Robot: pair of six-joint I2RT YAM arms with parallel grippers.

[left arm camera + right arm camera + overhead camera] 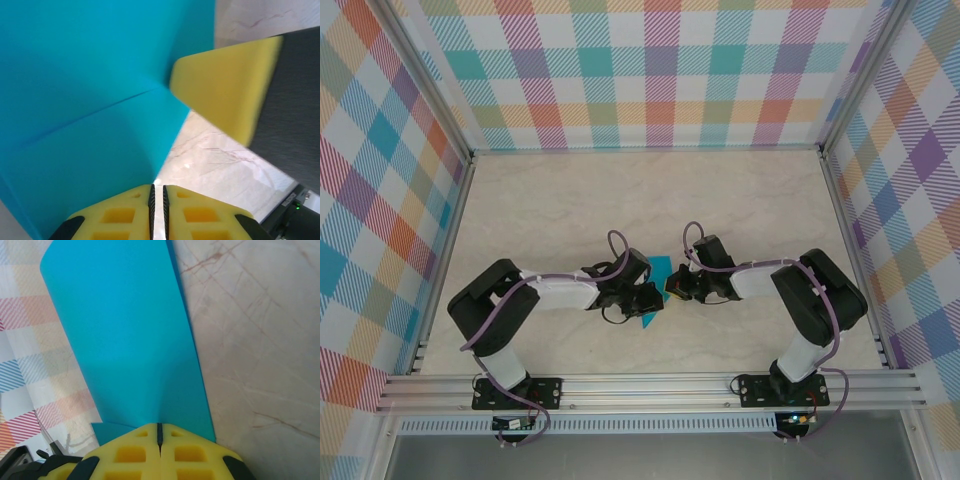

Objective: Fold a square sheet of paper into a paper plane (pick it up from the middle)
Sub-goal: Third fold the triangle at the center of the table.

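The square sheet of paper [659, 271] is teal-blue and is on the table between my two grippers at mid-table. My right gripper [676, 289] is shut on its lower edge. In the right wrist view the sheet [125, 330] extends from the closed jaws [160, 426] as a curved panel. In the left wrist view the sheet [85, 100] shows a diagonal crease, and one corner reaches my left gripper [158, 188]. That gripper's jaws stand almost together, with a slim gap through which the table shows. The right gripper's yellow finger [225, 95] presses the sheet's edge.
The pale marbled table top [570, 200] is walled by plaid panels [650, 70] at the back and sides. An aluminium rail [650, 390] carrying both arm bases runs along the near edge.
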